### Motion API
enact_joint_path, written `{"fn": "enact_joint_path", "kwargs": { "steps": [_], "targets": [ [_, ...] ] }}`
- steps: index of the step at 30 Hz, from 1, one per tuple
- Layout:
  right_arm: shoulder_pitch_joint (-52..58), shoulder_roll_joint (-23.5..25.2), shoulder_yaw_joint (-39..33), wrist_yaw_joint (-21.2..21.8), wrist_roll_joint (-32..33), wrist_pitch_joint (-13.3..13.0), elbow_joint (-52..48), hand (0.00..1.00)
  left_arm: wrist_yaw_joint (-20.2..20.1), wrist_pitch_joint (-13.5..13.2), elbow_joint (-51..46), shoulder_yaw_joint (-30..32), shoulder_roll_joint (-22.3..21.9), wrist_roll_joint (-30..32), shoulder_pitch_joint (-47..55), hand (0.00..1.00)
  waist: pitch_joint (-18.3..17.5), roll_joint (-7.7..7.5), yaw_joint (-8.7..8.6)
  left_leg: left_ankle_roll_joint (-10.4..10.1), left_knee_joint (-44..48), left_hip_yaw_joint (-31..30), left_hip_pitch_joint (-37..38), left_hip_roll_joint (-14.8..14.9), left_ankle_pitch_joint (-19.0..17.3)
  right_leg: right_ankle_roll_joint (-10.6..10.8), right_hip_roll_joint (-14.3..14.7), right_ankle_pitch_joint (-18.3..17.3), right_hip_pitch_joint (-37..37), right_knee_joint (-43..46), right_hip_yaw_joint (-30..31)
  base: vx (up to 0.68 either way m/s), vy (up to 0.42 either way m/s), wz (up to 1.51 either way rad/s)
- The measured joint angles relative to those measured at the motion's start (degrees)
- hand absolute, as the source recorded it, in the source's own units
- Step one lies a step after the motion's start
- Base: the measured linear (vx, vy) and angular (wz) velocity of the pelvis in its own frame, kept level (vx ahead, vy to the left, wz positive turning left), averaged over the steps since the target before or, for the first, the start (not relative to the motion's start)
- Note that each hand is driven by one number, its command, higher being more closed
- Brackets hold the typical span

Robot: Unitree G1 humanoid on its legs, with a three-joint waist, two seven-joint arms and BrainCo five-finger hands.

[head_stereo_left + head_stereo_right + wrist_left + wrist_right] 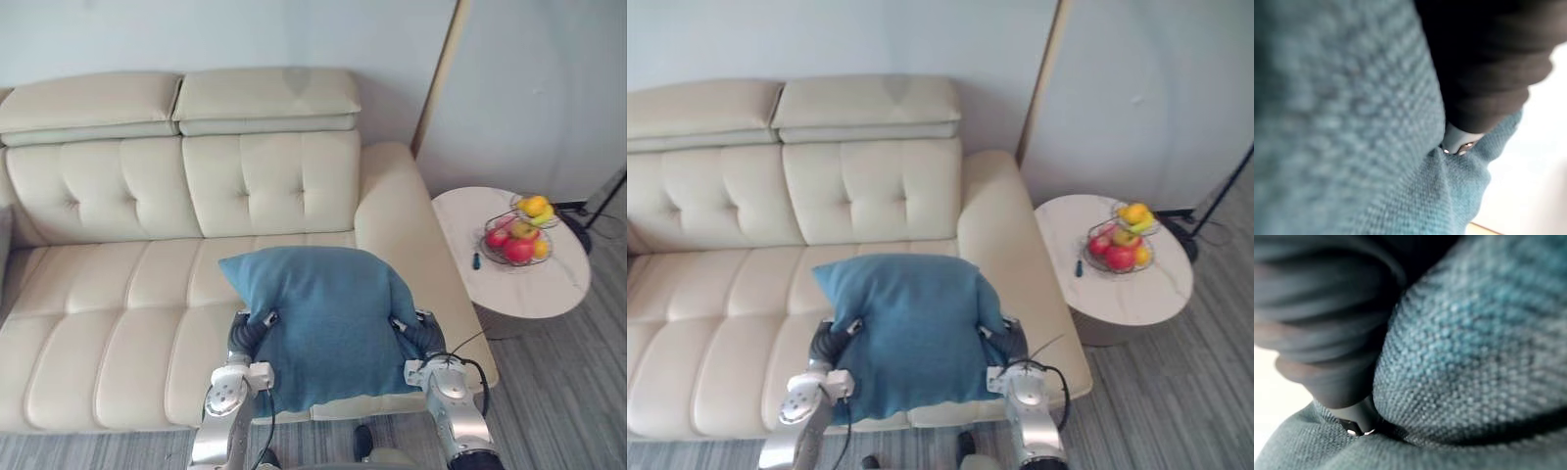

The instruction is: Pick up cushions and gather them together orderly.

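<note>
Your cushion (323,323), the blue one, sits squarely between the two hands, upright, with its top edge toward the sofa back. It hangs over the front of the seat near the right armrest. You cannot tell whether its bottom edge rests on the seat or is lifted clear.

Your left hand (247,335) presses into the cushion's left side and your right hand (419,333) into its right side. In the eye views the dark ribbed covers and small silver fingertips show against the cloth. Each wrist view looks along its cover into blue weave, with a small silver bit sunk in a fold. Both hands are clamped on the fabric.

By my reading, the pick-up of this cushion is done or nearly so, and the gathering has not begun. A second, grey cushion shows in part at the sofa's left edge, and no pile is started on the cream sofa (118,294). What is left is to choose a spot, set this cushion down straight and bring any others beside it.

Off to the right, well apart, a round table (549,289) carries a fruit basket (495,253).
</note>
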Motion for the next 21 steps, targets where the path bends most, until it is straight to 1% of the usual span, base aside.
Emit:
{"fn": "enact_joint_path", "kwargs": {
  "steps": [1, 5, 7, 9, 10, 12, 14, 15, 16, 17, 18, 19, 21],
  "targets": [
    [0.0, 0.0, 0.0, -0.2, -0.3, 0.0, 0.0, 1.0, 0.1, 0.0, 0.1, 0.0, 0.0, 0.1, 0.0, 1.0, 0.0, -0.05, 0.05, 0.0, 0.0, -1.0, 0.3, 0.2, 0.0, 0.0, 0.2, 0.0, 1.2, -0.7, -0.7, 0.09, -0.086, 0.29],
    [-0.8, 0.3, 0.1, -1.6, -2.4, -0.1, 0.0, 1.0, 0.9, 0.0, 0.3, 0.1, 0.0, 0.7, -0.8, 1.0, -0.1, -0.13, 0.17, 0.0, -0.1, -2.5, -0.5, 0.0, 0.0, 0.0, 0.1, 0.6, 2.1, -2.6, -1.9, 0.02, -0.012, 0.22],
    [-2.4, 0.2, 0.3, -2.8, -3.9, -0.1, 0.1, 1.0, 2.1, 0.0, 2.4, 0.3, 0.1, 1.5, -2.9, 1.0, 0.1, -0.16, 0.76, 0.3, -0.1, -3.5, -1.8, -0.2, 0.4, 0.2, -0.3, 1.4, 2.1, -4.1, -2.7, -0.01, -0.003, 0.25],
    [-4.9, 0.3, 0.3, -4.2, -4.6, 0.0, 0.3, 1.0, 2.4, 0.0, 4.3, 1.4, -0.2, 1.8, -6.1, 1.0, 1.7, -0.15, 1.02, 0.4, -0.2, -4.7, -2.8, -0.5, 1.0, 0.2, -0.4, 1.6, 1.7, -3.9, -4.0, -0.04, -0.002, 0.32],
    [-8.2, 0.3, 1.4, -5.8, -5.5, -0.1, 0.6, 1.0, 3.7, 0.0, 4.3, 2.9, -0.2, 2.3, -8.7, 1.0, 3.8, -0.37, 1.2, 0.4, -0.2, -5.3, -3.9, -0.5, 1.6, 0.2, -0.5, 1.5, 0.4, -3.0, -4.4, -0.09, 0.003, 0.15],
    [-12.0, 0.3, 2.1, -7.2, -6.6, -0.1, 0.7, 1.0, 4.8, -0.1, 4.3, 4.3, -0.1, 2.5, -12.0, 1.0, 4.9, -0.37, 1.53, 0.7, 0.1, -5.5, -6.8, -0.4, 2.3, 0.2, -0.6, 1.5, -3.2, -1.3, -4.6, -0.12, -0.008, 0.06],
    [-20.1, 0.2, 1.9, -10.0, -7.3, 0.0, 0.7, 1.0, 7.3, -0.1, 4.3, 6.9, -0.1, 2.9, -19.6, 1.0, 8.3, -0.05, 2.38, 1.1, 0.5, -5.6, -11.0, -0.5, 3.9, 0.3, -1.1, 1.3, -9.1, 2.8, -4.7, -0.13, 0.002, 0.02],
    [-21.7, 0.2, 1.9, -10.5, -7.7, 0.1, 0.7, 1.0, 7.7, -0.1, 4.3, 7.4, -0.1, 2.9, -21.2, 1.0, 9.0, -0.03, 2.45, 1.2, 0.9, -5.6, -11.8, -0.5, 4.0, 0.2, -1.3, 1.1, -10.0, 3.7, -4.9, -0.17, 0.015, 0.17],
    [-26.4, 0.2, 1.4, -12.2, -8.6, 0.1, 0.7, 1.0, 9.1, -0.1, 4.4, 9.0, -0.1, 2.9, -26.2, 1.0, 10.2, 0.09, 2.47, 1.5, 2.0, -6.5, -14.8, -0.9, 4.4, 0.2, -2.1, 0.1, -13.4, 6.5, -5.4, -0.13, 0.015, 0.2],
    [-28.1, 0.2, 1.1, -13.0, -8.9, 0.1, 0.7, 1.0, 9.7, -0.1, 4.4, 9.4, -0.1, 3.1, -28.0, 1.0, 10.4, 0.22, 2.46, 1.6, 2.0, -7.1, -15.9, -1.1, 4.7, 0.3, -2.4, -0.2, -14.6, 7.4, -5.6, -0.12, 0.027, 0.33],
    [-31.7, 0.3, -0.4, -14.3, -9.0, 0.1, 0.7, 1.0, 10.5, -0.1, 4.7, 10.2, -0.1, 3.7, -32.5, 1.0, 11.4, 0.54, 2.38, 1.9, 1.9, -7.7, -17.3, -1.5, 5.3, 0.3, -3.0, -0.4, -16.2, 8.6, -6.3, -0.04, 0.021, 0.25],
    [-33.2, 0.3, -1.0, -14.9, -9.0, 0.1, 0.7, 1.0, 10.8, -0.2, 5.0, 10.6, 0.0, 3.9, -34.7, 1.0, 12.0, 0.63, 2.43, 2.0, 1.9, -8.1, -17.7, -1.6, 5.6, 0.2, -3.2, -0.5, -16.7, 9.0, -6.5, -0.06, 0.032, 0.28],
    [-39.9, 0.2, -3.5, -17.2, -9.0, 0.1, 0.7, 1.0, 11.7, -0.8, 6.8, 11.0, 2.4, 4.9, -43.7, 1.0, 14.6, 0.54, 2.48, 2.5, 2.1, -8.8, -19.9, -2.1, 6.5, 0.2, -3.9, -0.6, -19.0, 10.6, -7.0, -0.09, 0.036, 0.25]
  ]
}}
